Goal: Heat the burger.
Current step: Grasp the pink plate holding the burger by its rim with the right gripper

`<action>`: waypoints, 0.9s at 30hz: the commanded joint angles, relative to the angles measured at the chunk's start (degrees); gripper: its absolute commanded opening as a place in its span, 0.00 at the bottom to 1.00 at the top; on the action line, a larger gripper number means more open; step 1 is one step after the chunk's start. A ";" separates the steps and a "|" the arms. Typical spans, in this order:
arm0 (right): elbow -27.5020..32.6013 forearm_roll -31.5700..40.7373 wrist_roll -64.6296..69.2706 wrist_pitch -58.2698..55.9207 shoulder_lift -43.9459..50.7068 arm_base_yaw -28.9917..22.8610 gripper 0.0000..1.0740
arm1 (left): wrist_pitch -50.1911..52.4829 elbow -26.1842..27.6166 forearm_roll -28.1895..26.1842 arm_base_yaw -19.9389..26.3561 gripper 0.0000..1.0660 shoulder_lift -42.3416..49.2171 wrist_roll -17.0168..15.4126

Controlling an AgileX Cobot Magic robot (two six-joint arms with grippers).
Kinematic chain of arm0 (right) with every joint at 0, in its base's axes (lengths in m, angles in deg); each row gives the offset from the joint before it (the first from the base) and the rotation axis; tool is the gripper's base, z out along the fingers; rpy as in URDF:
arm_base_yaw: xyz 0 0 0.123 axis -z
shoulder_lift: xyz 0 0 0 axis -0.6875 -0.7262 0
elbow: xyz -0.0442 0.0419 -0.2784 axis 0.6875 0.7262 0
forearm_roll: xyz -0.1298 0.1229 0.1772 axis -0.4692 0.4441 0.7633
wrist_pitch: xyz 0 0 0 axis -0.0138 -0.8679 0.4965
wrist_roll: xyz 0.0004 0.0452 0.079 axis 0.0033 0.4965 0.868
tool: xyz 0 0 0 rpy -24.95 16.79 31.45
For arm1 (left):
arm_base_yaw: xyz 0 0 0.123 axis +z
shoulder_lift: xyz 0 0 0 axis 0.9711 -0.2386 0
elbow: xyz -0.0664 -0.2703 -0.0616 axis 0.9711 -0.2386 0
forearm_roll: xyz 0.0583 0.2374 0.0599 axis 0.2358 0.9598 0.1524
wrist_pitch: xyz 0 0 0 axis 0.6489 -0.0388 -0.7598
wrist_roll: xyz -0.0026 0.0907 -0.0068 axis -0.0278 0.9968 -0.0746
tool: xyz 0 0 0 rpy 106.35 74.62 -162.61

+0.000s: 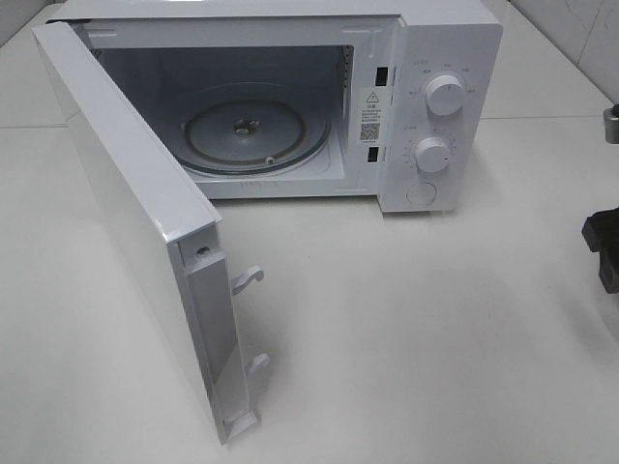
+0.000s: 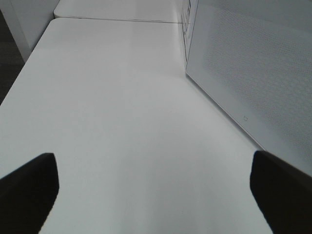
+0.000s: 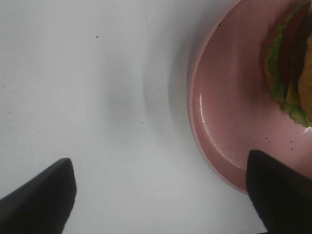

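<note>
Left end effector (image 2: 156, 195) hangs angled along the bench (image 2: 122, 97) beside the open microwave door (image 2: 253, 73), fingers spread, gripping nothing; right end effector (image 3: 161, 195) points down at bench, also spread, one finger above the rim of the pink plate (image 3: 229, 112) carrying the burger (image 3: 292, 73).

Both grippers open, nothing held.
L gripper (image 2: 156, 204): jaws wide apart, tilted fwd at a shallow angle. R gripper (image 3: 158, 195): jaws wide too, aimed approx straight down. R arm (image 1: 602, 249) barely in high view, cut off at edge.
</note>
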 commanded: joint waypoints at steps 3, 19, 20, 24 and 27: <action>-0.46 -0.23 -6.59 3.72 -2.64 2.75 0.80 | 0.86 -0.29 0.00 -0.11 0.96 0.23 -0.06; -0.46 4.13 -15.18 11.97 -17.02 12.66 0.80 | 0.86 -0.29 0.00 -0.11 0.96 0.23 -0.06; -0.46 4.64 -16.04 12.95 -18.28 13.46 0.80 | 0.86 -0.29 0.00 -0.11 0.96 0.23 -0.06; -0.46 4.87 -16.04 13.87 -20.40 14.67 0.79 | 0.86 -0.29 0.00 -0.11 0.96 0.23 -0.06; -0.63 4.87 -16.39 14.04 -21.20 14.90 0.79 | 0.86 -0.29 0.00 -0.11 0.96 0.23 -0.06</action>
